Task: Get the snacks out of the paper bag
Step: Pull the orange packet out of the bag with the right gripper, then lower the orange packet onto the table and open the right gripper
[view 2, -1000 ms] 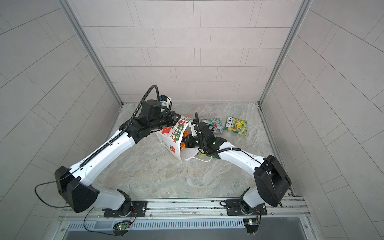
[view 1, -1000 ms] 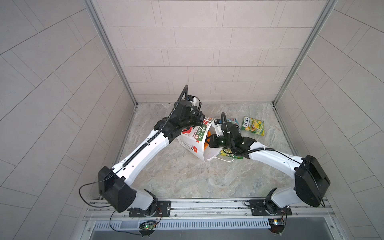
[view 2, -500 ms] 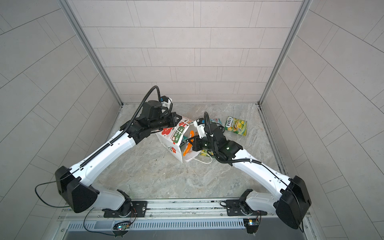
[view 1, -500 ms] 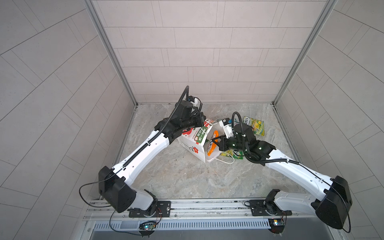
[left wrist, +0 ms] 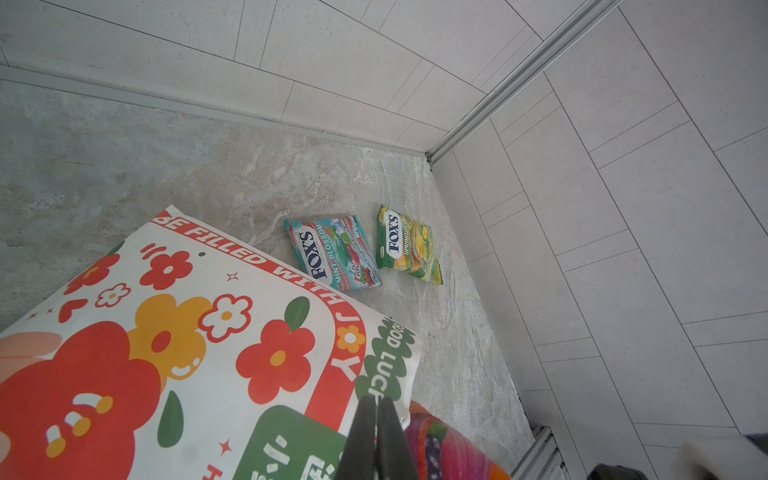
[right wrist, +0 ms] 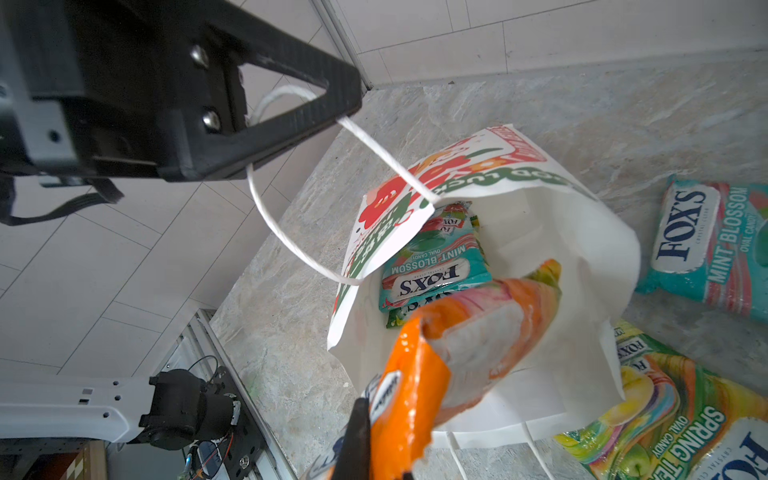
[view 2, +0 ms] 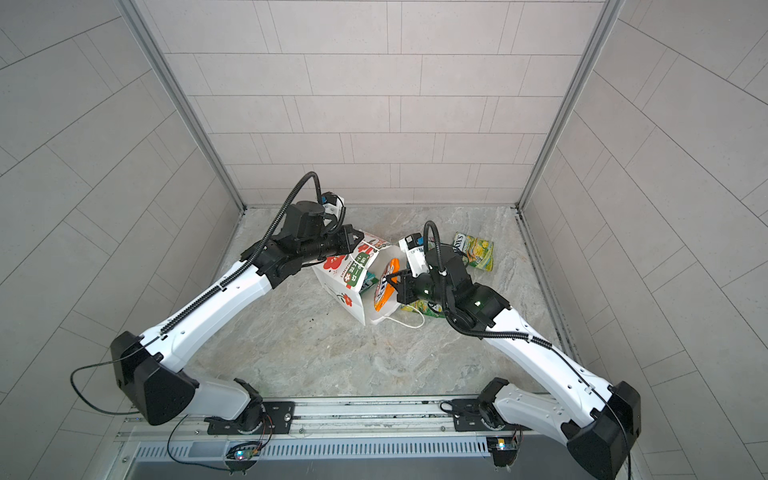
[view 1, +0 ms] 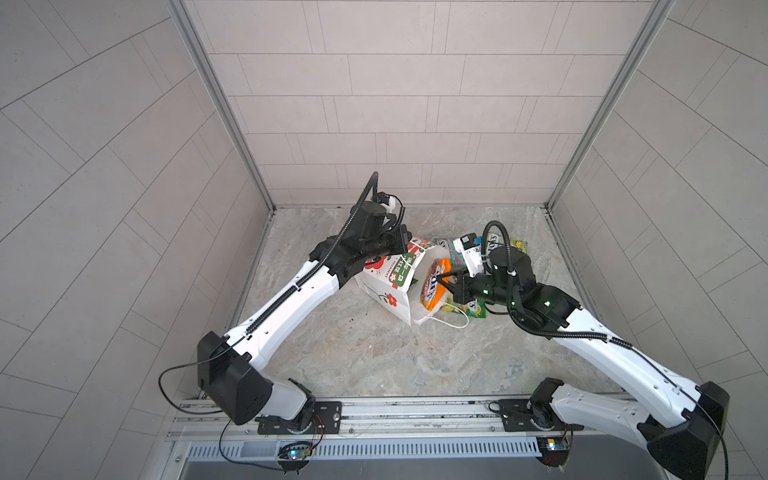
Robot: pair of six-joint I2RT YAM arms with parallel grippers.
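The paper bag (view 1: 390, 286) (view 2: 345, 282) lies tilted on the floor with its mouth facing right. My left gripper (view 1: 406, 248) (view 2: 356, 242) (left wrist: 376, 409) is shut on its white cord handle (right wrist: 374, 145) at the upper rim. My right gripper (view 1: 446, 278) (view 2: 390, 279) (right wrist: 382, 440) is shut on an orange snack packet (view 1: 434, 286) (right wrist: 478, 332) at the bag's mouth. A teal packet (right wrist: 432, 266) lies inside the bag over another one. On the floor are a teal packet (left wrist: 332, 253) (right wrist: 706, 245) and two yellow-green ones (left wrist: 409, 245) (right wrist: 665, 415).
Tiled walls close in the stone floor (view 1: 374, 353) on three sides. The far yellow-green packet (view 2: 476, 251) lies near the right wall. A metal rail (view 1: 374, 415) with both arm bases runs along the front edge.
My right gripper has drawn back to the right out of the bag's mouth, bringing the orange packet into view. The left arm has kept still on the handle.
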